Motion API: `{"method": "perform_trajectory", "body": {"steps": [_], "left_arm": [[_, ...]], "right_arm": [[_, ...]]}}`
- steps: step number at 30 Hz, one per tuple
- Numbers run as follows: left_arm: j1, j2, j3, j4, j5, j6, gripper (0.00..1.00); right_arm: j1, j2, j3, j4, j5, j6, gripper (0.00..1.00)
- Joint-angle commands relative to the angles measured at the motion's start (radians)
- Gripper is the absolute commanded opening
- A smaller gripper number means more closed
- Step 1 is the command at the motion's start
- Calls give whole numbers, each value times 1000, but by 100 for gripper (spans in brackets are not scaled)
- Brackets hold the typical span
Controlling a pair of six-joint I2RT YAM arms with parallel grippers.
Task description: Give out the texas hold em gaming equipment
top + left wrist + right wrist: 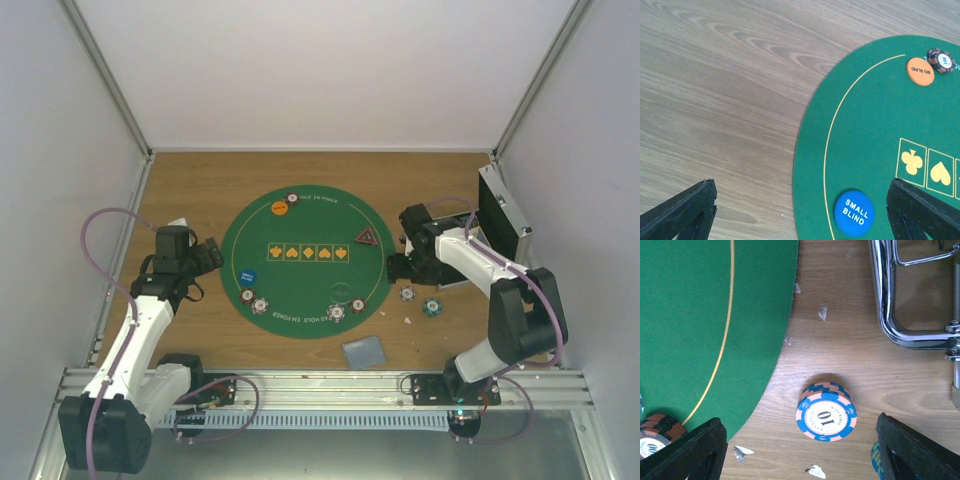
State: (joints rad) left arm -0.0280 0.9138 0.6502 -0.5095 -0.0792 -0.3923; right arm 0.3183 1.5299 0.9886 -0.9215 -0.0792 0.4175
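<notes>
A: Anything in the silver case (503, 215)?

B: It stands open at the table's (200, 180) right edge. I cannot tell what it holds.

A: And the right arm?

B: It is bent low beside the green mat (305, 262). The right gripper (800, 422) is spread on either side of a pink-and-blue chip stack (826, 413) on the bare wood, touching neither side.

A: The left?

B: The left gripper (800, 200) hangs wide apart and empty over the wood just left of the mat, to the left of the blue Small Blind disc (854, 212).

A: What lies around?

B: A teal chip (874, 460) is just behind the right finger. On the mat are the orange Big Blind disc (920, 71) and the triangular marker (366, 237). The cards (364, 351) lie near the front rail.
</notes>
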Motion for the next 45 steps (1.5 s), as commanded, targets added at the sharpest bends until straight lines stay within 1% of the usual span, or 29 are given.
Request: {"method": "perform_trajectory", "body": {"steps": [1,4,13,22,28,34,45], "left_arm": [[3,6,2,46,11,9,94],[4,5,3,43,9,8,94],[3,0,5,42,18,12,94],[1,5,3,45,25,13,94],[-1,4,3,46,23,12,94],[-3,3,2,48,22,12,94],[-6,-1,3,46,22,13,94]], "right_arm": [[-17,7,-20,20,34,11,82],[-17,10,-41,24,47,16,79],[-17,26,-95,62,53,31,76],[6,61,-103,74,55,36,71],[35,79,-108,73,78,47,66],[70,103,-120,72,145,74,63],[92,122,-160,128,107,115,57]]}}
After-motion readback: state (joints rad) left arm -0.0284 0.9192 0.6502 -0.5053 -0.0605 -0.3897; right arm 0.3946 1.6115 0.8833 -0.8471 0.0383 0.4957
